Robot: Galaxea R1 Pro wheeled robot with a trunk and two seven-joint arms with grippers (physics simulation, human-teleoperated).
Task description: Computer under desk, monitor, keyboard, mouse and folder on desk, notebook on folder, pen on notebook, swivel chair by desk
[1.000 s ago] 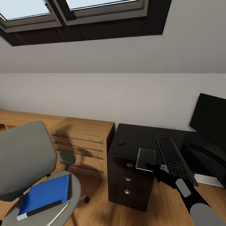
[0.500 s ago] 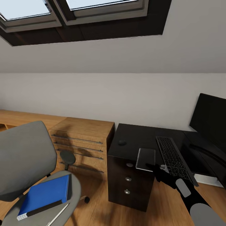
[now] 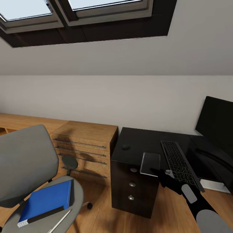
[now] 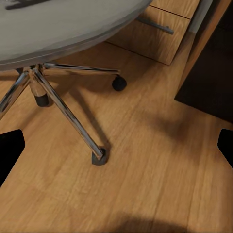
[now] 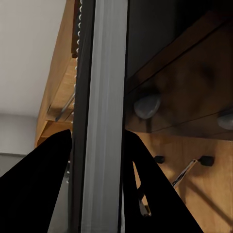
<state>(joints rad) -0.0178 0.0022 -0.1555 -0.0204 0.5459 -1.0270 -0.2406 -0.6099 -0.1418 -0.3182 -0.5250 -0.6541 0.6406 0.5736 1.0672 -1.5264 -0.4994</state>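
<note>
Bedroom under a sloped ceiling with skylights (image 3: 74,9), seen from the robot's head. A glossy black tabletop (image 3: 142,142) stands against the pale wall, its drawer unit (image 3: 132,189) showing three round silver knobs. A light wooden dresser (image 3: 85,145) sits just to its left. The grey swivel chair (image 3: 27,161) stands on the wooden floor (image 3: 168,213) at lower left, well apart from the tabletop. On its seat lies the bright blue folder (image 3: 47,200), with the thin pale pen (image 3: 61,220) just beside it. The black monitor (image 3: 216,124) stands at the far right of the tabletop, and the dark keyboard (image 3: 179,163) lies in front of it. The small black mouse (image 3: 126,147) rests near the tabletop's left end. The right tool (image 3: 158,173) pinches the small black notebook (image 3: 150,163), held at the tabletop's front edge beside the keyboard; the right wrist view shows its spiral binding between the fingers. The left tool (image 4: 116,145) is spread wide above the floor, near the chair's chrome base (image 4: 68,111).
</note>
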